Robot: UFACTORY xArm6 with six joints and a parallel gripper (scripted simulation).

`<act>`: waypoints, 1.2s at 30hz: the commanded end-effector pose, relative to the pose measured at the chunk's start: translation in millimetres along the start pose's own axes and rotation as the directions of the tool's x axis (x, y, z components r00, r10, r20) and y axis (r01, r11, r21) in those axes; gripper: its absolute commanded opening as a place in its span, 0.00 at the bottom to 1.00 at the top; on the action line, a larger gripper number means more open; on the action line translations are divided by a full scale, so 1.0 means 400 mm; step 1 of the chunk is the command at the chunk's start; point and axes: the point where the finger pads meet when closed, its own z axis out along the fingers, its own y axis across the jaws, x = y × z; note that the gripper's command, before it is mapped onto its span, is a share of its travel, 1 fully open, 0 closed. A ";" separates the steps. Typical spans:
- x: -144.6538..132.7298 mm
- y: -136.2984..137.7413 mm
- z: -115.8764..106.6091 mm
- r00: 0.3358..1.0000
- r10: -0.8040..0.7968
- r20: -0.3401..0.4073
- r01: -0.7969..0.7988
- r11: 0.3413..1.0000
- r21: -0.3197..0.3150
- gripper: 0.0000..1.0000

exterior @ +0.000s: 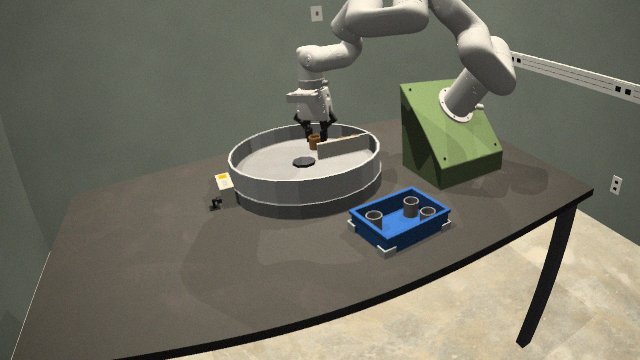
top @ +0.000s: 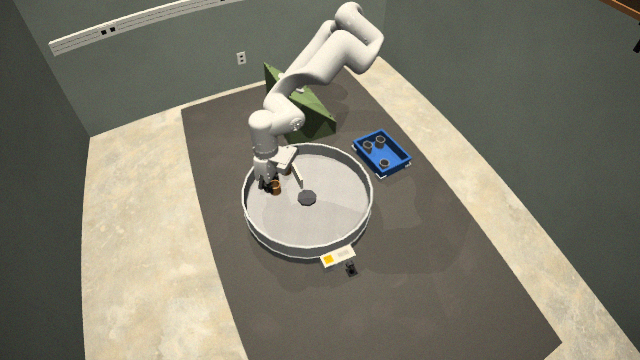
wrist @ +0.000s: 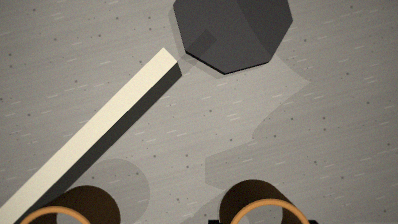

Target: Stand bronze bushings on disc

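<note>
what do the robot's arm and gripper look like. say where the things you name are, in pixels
The arm (top: pixel 320 60) (exterior: pixel 385 20) is smooth white with rounded joints and tube-like links. The gripper (top: pixel 270 187) (exterior: pixel 316 136) has a white body and slim black jointed fingers. No cables or sleeves show.
</note>
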 end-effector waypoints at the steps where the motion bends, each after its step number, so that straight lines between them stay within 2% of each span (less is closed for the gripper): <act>1: 0.002 0.004 -0.003 1.000 -0.001 -0.001 0.001 1.000 -0.004 0.00; 14: 0.002 0.004 -0.003 1.000 -0.001 -0.001 0.001 1.000 -0.004 0.00; 15: 0.002 0.004 -0.003 1.000 -0.001 -0.001 0.001 1.000 -0.004 0.49; 36: 0.002 0.004 -0.003 1.000 -0.001 -0.001 0.001 1.000 -0.004 0.49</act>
